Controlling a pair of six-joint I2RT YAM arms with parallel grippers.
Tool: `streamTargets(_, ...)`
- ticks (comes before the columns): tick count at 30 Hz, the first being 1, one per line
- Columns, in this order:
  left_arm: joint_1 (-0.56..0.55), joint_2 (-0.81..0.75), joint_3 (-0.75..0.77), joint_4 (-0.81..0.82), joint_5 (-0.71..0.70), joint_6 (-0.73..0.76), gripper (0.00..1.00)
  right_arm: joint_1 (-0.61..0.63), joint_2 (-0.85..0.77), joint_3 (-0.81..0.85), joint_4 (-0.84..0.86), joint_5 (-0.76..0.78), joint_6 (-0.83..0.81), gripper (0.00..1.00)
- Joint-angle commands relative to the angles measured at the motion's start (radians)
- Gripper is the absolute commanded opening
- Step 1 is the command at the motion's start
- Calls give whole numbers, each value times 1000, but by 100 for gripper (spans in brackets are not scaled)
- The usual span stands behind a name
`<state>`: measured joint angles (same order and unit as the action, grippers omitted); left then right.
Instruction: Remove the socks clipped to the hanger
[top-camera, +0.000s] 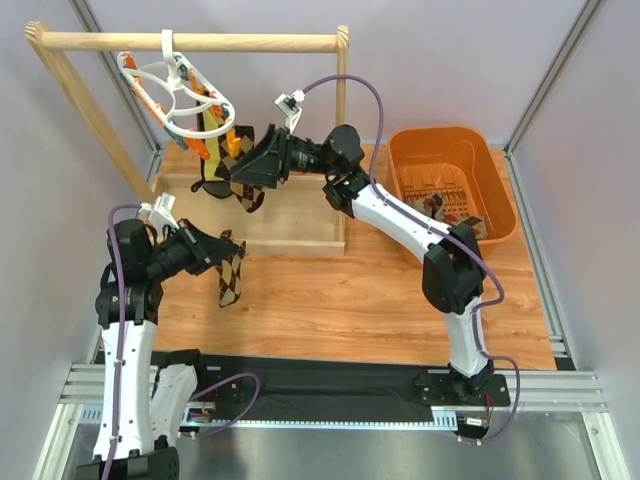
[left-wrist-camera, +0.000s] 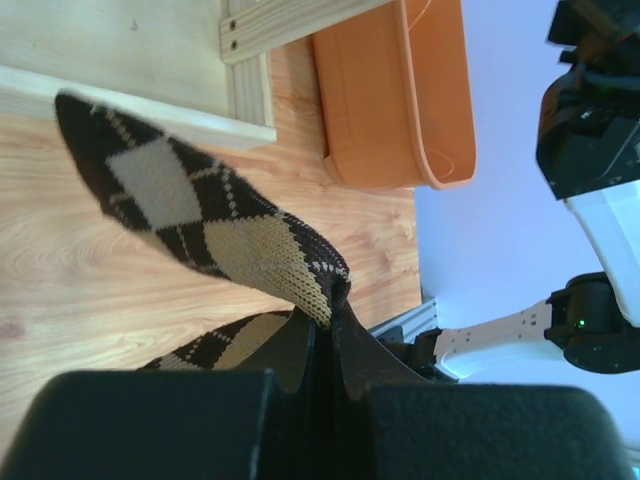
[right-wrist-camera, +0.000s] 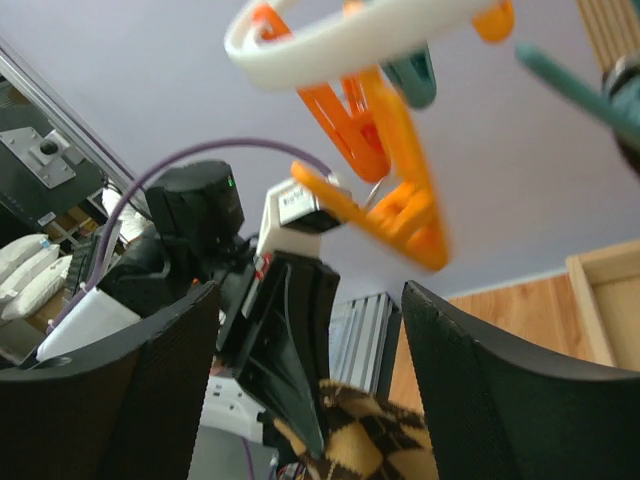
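Note:
The white ring hanger (top-camera: 178, 92) hangs from the wooden rail, with orange and teal clips below it. Socks (top-camera: 213, 158), black and argyle, still hang from its clips. My right gripper (top-camera: 238, 165) is open right beside those hanging socks; in the right wrist view (right-wrist-camera: 310, 290) the hanger (right-wrist-camera: 350, 35) and orange clips (right-wrist-camera: 395, 185) are above its open jaws. My left gripper (top-camera: 218, 252) is shut on an argyle sock (top-camera: 232, 282), which hangs free of the hanger over the table. In the left wrist view (left-wrist-camera: 330, 305) that sock (left-wrist-camera: 200, 210) drapes from the closed fingertips.
The wooden rail frame (top-camera: 190, 42) stands at the back left on a flat wooden base (top-camera: 290, 225). An orange bin (top-camera: 440, 135) at the back right holds socks; it also shows in the left wrist view (left-wrist-camera: 400, 90). The two arms are close together.

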<state>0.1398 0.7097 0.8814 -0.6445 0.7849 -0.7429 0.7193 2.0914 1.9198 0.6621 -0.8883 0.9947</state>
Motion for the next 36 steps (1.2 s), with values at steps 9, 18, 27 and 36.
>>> streamTargets(9,-37,24,123,120,135,-35,0,14,-336,-442,-189,-153,-347,83)
streamTargets(18,-339,109,172,292,67,-136,0,130,-442,-568,-497,-86,-697,83)
streamTargets(27,-365,142,205,292,-41,-121,19,128,-635,-813,-509,15,-729,6)
streamTargets(36,-365,191,160,316,-32,-83,57,57,-852,-1021,-527,201,-659,0)
